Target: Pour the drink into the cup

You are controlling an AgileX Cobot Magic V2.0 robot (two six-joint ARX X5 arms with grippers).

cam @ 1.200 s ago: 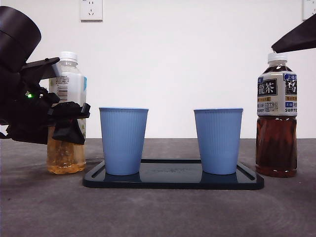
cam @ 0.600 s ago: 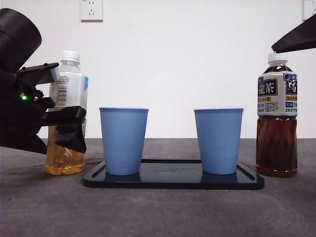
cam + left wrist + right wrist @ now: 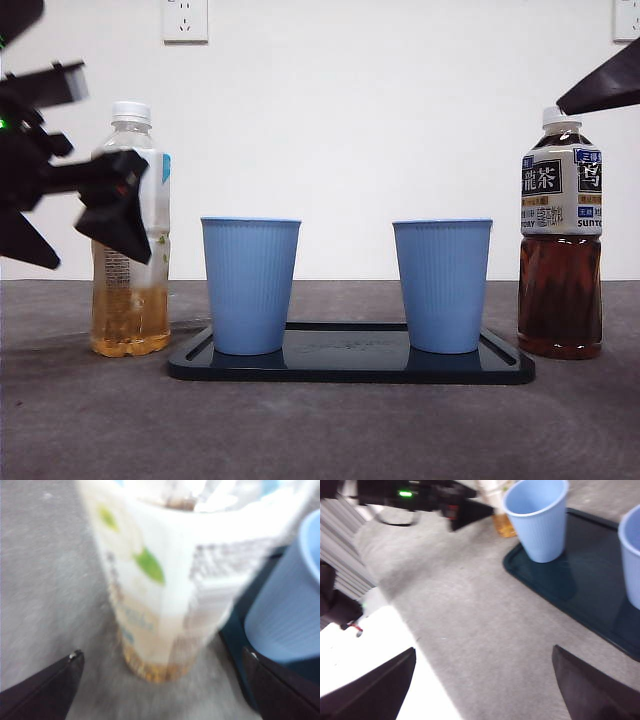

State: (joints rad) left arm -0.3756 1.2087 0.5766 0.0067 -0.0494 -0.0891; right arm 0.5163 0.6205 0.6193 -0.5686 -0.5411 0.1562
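A clear bottle of pale tea (image 3: 128, 300) with a white cap stands on the table left of the tray. My left gripper (image 3: 85, 150) is open beside its upper half, jaws spread wide. The blurred left wrist view shows the bottle (image 3: 160, 580) between the spread jaws of that gripper (image 3: 162, 655), not touching them. Two blue cups (image 3: 250, 285) (image 3: 442, 285) stand upright on a dark tray (image 3: 350, 365). A dark tea bottle (image 3: 560, 240) stands at the right. My right gripper (image 3: 485, 665) is open and empty, high over the table's near side.
A wall with sockets stands behind the table. The right wrist view shows the left arm (image 3: 420, 492), two cups (image 3: 537, 517) on the tray (image 3: 580, 590), and a white edge at the table's side. The right arm shows as a black tip (image 3: 605, 85) at the top right.
My left gripper has opened wider and risen along the pale tea bottle, drawing back to the left. The bottle has turned a little and stands on the table. The right arm barely moved.
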